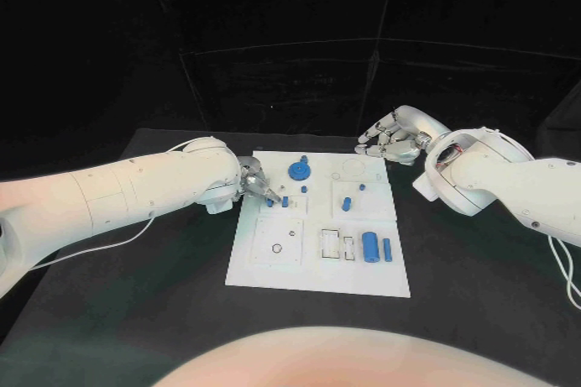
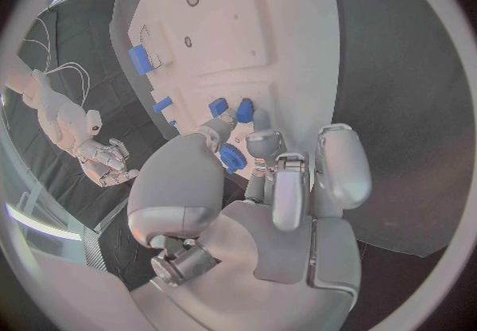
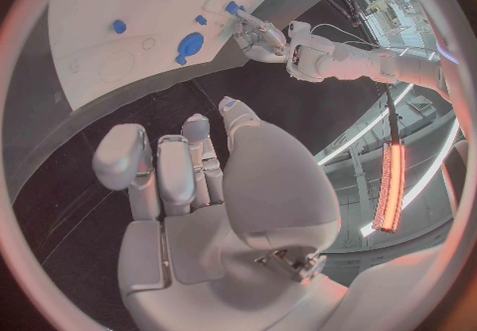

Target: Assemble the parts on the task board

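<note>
Pinching a blue part [image 1: 270, 201] over the task board [image 1: 317, 274], left hand [image 1: 252, 181], right hand [image 1: 389, 135] curled empty.

A black table [image 1: 145, 303] – matte, dark – with a thin white cable [image 1: 109, 244] trailing across its left side.

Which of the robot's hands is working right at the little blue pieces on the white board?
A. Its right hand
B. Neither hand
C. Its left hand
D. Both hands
C. The left hand has its fingertips down among the small blue parts on the task board, while the right hand hovers off the board's far corner with nothing in it.
</note>
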